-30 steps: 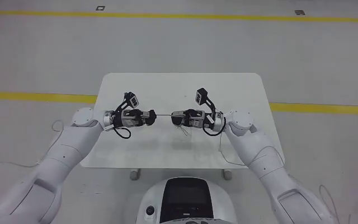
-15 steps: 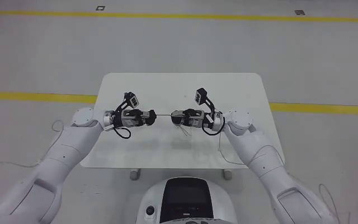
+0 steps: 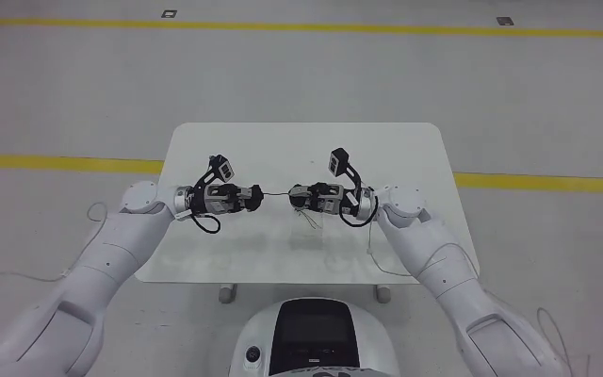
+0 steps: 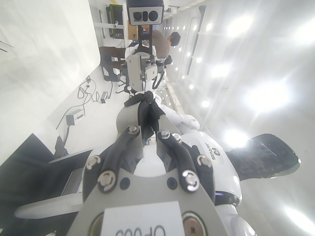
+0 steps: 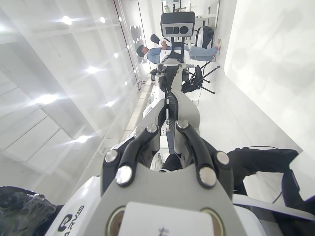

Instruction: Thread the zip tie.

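Note:
A thin black zip tie point(image 3: 274, 194) runs level above the white table point(image 3: 377, 151), held at each end. My left gripper point(image 3: 258, 196) is shut on one end and my right gripper point(image 3: 293, 194) is shut on the other, tips facing and a short gap apart. In the left wrist view my left gripper point(image 4: 147, 104) pinches the black zip tie point(image 4: 134, 100), with the other gripper just beyond. In the right wrist view my right gripper point(image 5: 172, 104) clamps the black zip tie point(image 5: 169, 92), which leads toward the opposite gripper. A thin dark trace shows on the table under the right gripper.
Both arms hover over the middle of the table, near its front half. The table's far edge point(image 3: 301, 124) and rounded corners bound the work area. Yellow floor lines point(image 3: 301, 26) run behind.
My right gripper has shifted very slightly toward the left gripper, and the tie between the grippers looks a little less straight. The left arm has stayed still.

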Available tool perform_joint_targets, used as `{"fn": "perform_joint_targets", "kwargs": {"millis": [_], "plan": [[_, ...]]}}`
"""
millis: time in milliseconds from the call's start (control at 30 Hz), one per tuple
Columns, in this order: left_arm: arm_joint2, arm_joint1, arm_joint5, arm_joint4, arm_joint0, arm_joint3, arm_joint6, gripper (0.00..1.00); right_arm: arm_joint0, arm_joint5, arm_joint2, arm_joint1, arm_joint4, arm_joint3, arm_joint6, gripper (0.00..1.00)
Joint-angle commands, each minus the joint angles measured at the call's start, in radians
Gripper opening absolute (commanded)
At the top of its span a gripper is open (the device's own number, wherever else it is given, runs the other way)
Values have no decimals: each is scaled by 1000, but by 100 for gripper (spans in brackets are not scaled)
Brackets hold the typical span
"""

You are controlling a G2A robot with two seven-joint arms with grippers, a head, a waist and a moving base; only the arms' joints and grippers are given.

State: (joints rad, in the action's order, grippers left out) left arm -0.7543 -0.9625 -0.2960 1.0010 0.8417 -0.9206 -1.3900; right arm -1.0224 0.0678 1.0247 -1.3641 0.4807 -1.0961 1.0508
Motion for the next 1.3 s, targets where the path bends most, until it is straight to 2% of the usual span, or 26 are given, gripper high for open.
{"fn": "perform_joint_targets", "kwargs": {"millis": [0, 67, 100, 133, 167, 967, 1067, 1267], "plan": [[0, 0, 0, 0, 0, 0, 0, 0, 1, 0, -1, 0, 0, 0, 0, 0], [0, 0, 0, 0, 0, 0, 0, 0, 1, 1, -2, 1, 1, 1, -1, 0], [0, 0, 0, 0, 0, 0, 0, 38, 1, 2, -2, 1, 2, 1, -2, 0], [0, 0, 0, 0, 0, 0, 0, 65, 1, 2, -2, 1, 3, 1, -2, 0], [0, 0, 0, 0, 0, 0, 0, 100, 0, 3, -2, 1, 4, 1, -3, 0], [0, 0, 0, 0, 0, 0, 0, 100, 5, 22, 6, 6, 20, 25, -23, 0], [2, 1, 3, -38, 7, -28, 39, 100, -7, 19, 4, 6, 13, 7, -47, 0], [-8, 2, 24, -30, 26, -68, 0, 100, -18, 4, -10, 6, 26, -17, -19, 0]]}}
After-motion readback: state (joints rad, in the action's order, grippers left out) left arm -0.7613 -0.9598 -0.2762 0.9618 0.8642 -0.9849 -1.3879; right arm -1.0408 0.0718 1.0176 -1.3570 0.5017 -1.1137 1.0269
